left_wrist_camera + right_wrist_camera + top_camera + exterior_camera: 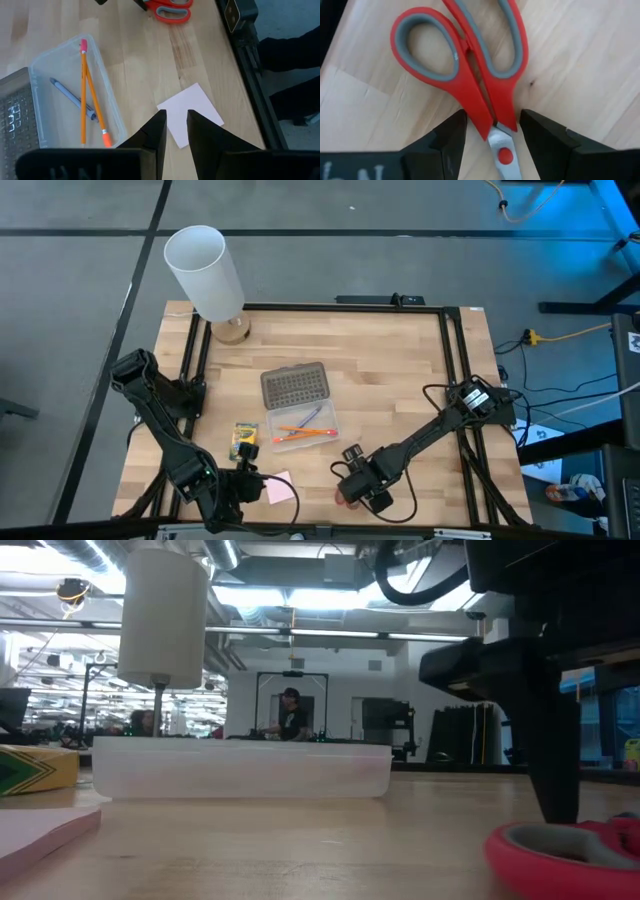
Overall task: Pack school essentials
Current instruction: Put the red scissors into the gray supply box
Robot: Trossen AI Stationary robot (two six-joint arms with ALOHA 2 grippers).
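Note:
The red-handled scissors (470, 65) lie flat on the table near its front edge, and also show in the low view (570, 850). My right gripper (492, 125) is open and points down. Its fingers stand close on either side of the scissors' neck (495, 112), where the handles meet the blades. The pale pink sticky-note pad (190, 112) lies flat on the table. My left gripper (175, 125) hovers over it, open by a narrow gap. The green-and-yellow crayon box (245, 440) lies beside the clear case (305, 425). Two orange pencils (85, 90) and a blue pen (72, 97) lie in the case.
The case's grey dotted lid (295, 385) lies open on the case's far side. The tall white cylinder (205, 270) stands at the far left corner. A black frame rail (250, 65) runs along the table's front edge, close to both grippers.

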